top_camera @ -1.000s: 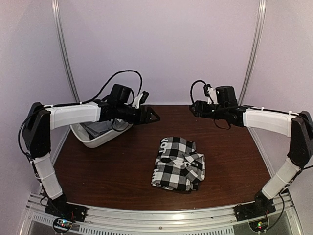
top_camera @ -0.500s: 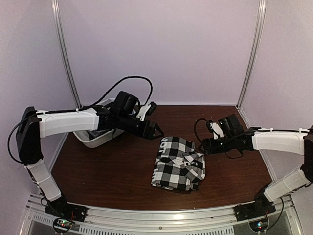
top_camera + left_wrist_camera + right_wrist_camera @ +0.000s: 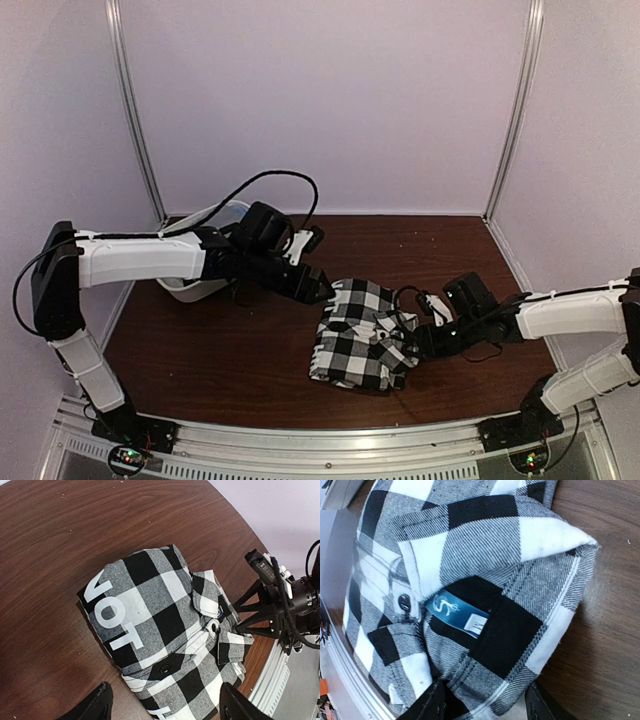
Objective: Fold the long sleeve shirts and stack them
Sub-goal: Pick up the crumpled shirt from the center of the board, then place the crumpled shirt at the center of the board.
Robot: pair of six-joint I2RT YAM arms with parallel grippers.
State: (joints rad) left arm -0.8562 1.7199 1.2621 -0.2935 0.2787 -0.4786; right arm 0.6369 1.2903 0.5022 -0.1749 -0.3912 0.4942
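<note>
Checked shirt (image 3: 362,335) lies folded at frame centre on the table (image 3: 220,350), white lettering on its upper-left panel, blue label (image 3: 460,616) showing at the collar; left gripper (image 3: 322,291) sits low at the shirt's upper-left corner, jaws wide, nothing held. Right gripper (image 3: 416,340) is at the shirt's right edge, jaws wide, collar fold between the fingers but not clamped; white tub (image 3: 188,291) at left, behind the left arm.
</note>
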